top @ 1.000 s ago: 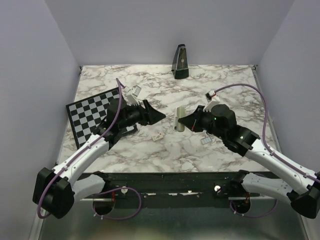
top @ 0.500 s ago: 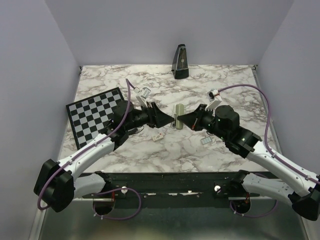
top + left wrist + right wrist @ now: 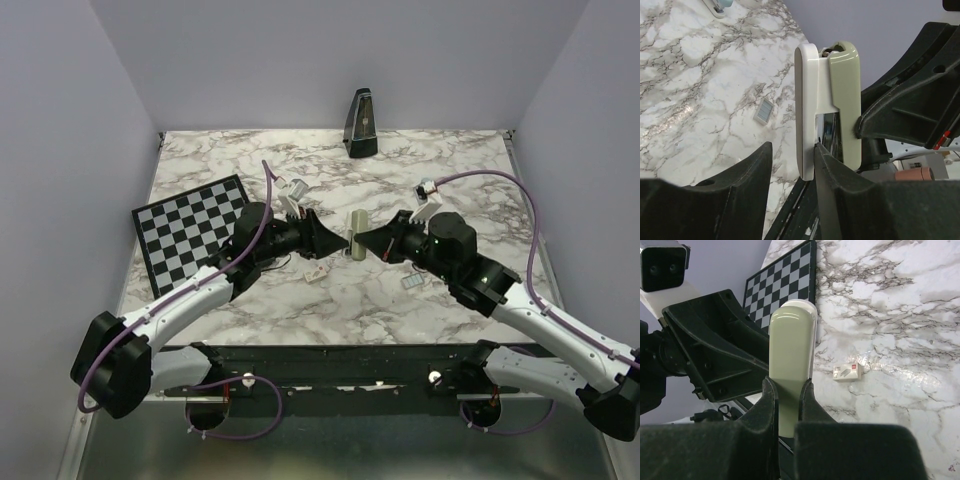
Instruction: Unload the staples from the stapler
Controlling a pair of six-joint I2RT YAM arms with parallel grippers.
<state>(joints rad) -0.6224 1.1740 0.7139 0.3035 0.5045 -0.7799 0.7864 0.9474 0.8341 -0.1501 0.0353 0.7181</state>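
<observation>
While the right gripper (image 3: 788, 386) clamps the stapler (image 3: 353, 233), left gripper (image 3: 793, 148) has arrived, jaws apart.

2 arms (image 3: 185, 300): white links, black joints | purple cables (image 3: 497, 171) | black fingers (image 3: 740, 200) (matte)

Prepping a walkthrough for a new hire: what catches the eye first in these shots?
The pale green stapler held above the middle of the table, the right gripper clamped on it and the left gripper straddling its white half with open jaws from the opposite side. Then the black metronome at the far edge and the checkerboard on the left.
</observation>
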